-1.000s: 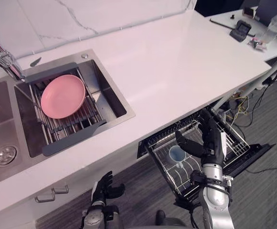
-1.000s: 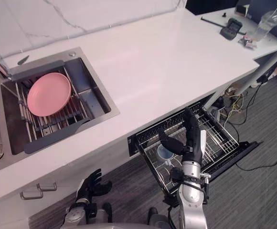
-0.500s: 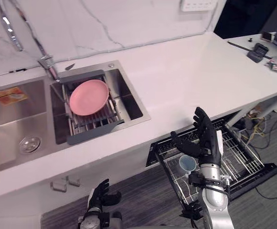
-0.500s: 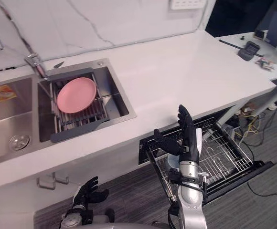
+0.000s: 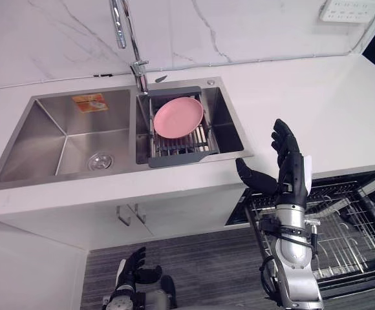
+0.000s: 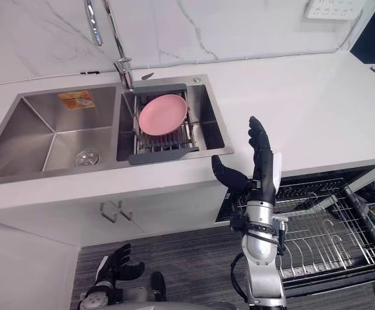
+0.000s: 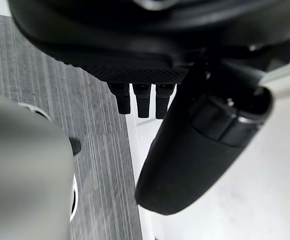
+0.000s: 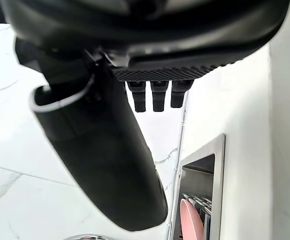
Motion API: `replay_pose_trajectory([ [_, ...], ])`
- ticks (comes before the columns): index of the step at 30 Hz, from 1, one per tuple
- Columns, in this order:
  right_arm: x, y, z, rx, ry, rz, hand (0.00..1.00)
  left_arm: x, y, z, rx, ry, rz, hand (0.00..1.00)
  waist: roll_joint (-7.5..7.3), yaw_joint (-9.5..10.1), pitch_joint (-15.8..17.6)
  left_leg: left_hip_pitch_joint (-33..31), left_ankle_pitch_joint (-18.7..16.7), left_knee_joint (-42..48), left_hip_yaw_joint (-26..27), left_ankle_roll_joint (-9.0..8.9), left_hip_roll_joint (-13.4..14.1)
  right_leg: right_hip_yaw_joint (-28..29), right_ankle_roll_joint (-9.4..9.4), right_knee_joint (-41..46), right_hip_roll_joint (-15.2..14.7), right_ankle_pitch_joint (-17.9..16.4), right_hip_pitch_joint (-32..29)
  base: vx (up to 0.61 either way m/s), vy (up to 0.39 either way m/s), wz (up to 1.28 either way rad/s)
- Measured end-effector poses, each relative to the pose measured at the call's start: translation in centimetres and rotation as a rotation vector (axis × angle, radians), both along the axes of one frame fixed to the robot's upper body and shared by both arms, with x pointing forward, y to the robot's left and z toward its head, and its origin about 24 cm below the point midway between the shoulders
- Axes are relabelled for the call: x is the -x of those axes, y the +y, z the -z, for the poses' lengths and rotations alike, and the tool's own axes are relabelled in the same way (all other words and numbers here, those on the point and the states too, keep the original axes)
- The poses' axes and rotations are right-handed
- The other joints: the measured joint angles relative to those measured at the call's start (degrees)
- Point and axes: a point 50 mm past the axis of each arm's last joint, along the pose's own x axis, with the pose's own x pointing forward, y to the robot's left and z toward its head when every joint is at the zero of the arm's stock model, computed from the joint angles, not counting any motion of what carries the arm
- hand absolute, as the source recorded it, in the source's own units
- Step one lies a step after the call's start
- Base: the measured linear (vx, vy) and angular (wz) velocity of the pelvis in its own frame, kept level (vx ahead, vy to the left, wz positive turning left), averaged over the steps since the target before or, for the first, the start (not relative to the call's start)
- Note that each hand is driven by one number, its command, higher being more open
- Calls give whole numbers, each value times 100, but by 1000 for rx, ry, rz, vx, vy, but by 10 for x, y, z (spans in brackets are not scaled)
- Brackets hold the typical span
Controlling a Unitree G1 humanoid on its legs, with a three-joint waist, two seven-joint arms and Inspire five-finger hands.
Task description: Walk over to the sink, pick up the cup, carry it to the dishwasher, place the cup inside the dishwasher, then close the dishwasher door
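Note:
My right hand (image 5: 289, 169) is raised in front of the white counter's edge (image 5: 194, 184), fingers straight and spread, thumb out to the side, holding nothing. Its thumb (image 8: 105, 145) and straight fingers also show in the right wrist view. Behind and below it the dishwasher's wire rack (image 5: 349, 232) is pulled out over the open door (image 5: 362, 284); the hand and forearm cover the rack's left end. My left hand (image 5: 133, 266) hangs low near the floor with relaxed fingers and is empty.
A double steel sink (image 5: 64, 139) is set in the counter, with a tall faucet (image 5: 128, 39) behind it. A pink plate (image 5: 178, 117) lies on a dark drainer in the right basin. Cabinet handles (image 5: 130, 213) sit below. Grey plank floor (image 5: 194, 271) lies in front.
The camera has swung, bringing the whole sink into view. My right hand has risen from the rack to counter height, still open. The blue cup seen in the rack earlier is now behind that hand.

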Motion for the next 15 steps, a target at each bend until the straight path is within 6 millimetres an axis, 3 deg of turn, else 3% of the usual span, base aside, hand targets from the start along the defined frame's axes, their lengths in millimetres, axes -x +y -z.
replay_pose_trajectory([
  [2, -3, 1, 5, 18, 23, -6, 90, 2, 1, 1, -9, 12, 18, 90, -13, -100, 9, 106, -140, 90, -68, 71, -57, 339, -130, 927, -136, 139, -300, 103, 133, 16],
  [4, -3, -1, 8, 21, 36, -1, 90, 3, 0, 2, -7, 16, 21, 90, 2, -206, 1, 277, -225, 47, -329, 148, -40, 971, -473, 2049, -4, 308, -804, 160, 120, 51],
  [5, -3, 0, 8, 25, 38, -6, 90, 3, 3, 2, -15, 22, 20, 90, 12, -309, 16, 299, -242, 21, -531, 151, -17, 1272, -308, 2142, 256, 95, -925, 243, 64, 88],
  [6, -4, 0, 7, 31, 36, -9, 90, 5, 5, 3, -19, 31, 21, 90, -30, -372, 12, 371, -238, -63, -716, 146, 4, 1557, -197, 2090, 613, -150, -1120, 204, 6, 77],
  [9, -7, 4, 3, 35, 20, -33, 90, 6, 4, 4, -17, 40, 24, 90, -33, -343, 9, 649, -175, -200, -916, 43, 59, 1755, -153, 1301, 1215, -114, -1531, 243, -34, 51],
  [10, -7, 4, 3, 35, 16, -35, 90, 6, 4, 5, -18, 45, 29, 90, -50, -349, -2, 656, -193, -162, -955, 14, 27, 1769, -157, 976, 1253, 67, -1566, 330, -83, 61],
  [11, -6, 4, 3, 39, 17, -38, 90, 5, 7, 5, -26, 54, 41, 90, -160, -381, -48, 639, -231, -13, -1014, -37, -71, 1888, -27, 573, 1250, 798, -1589, 351, -87, 61],
  [12, -5, 0, 5, 62, 32, -37, 90, 5, 2, 7, -15, 63, 39, 90, 13, -346, -60, 642, -251, 83, -1106, -86, 37, 1785, -74, 442, 1322, 821, -1442, 357, -86, 47],
  [15, -5, -5, 4, 101, 35, -48, 90, 6, -6, 9, 8, 63, 29, 90, 275, -278, -50, 686, -327, 25, -1130, -199, 238, 1671, -130, 19, 1511, 860, -1169, 259, -70, 10],
])
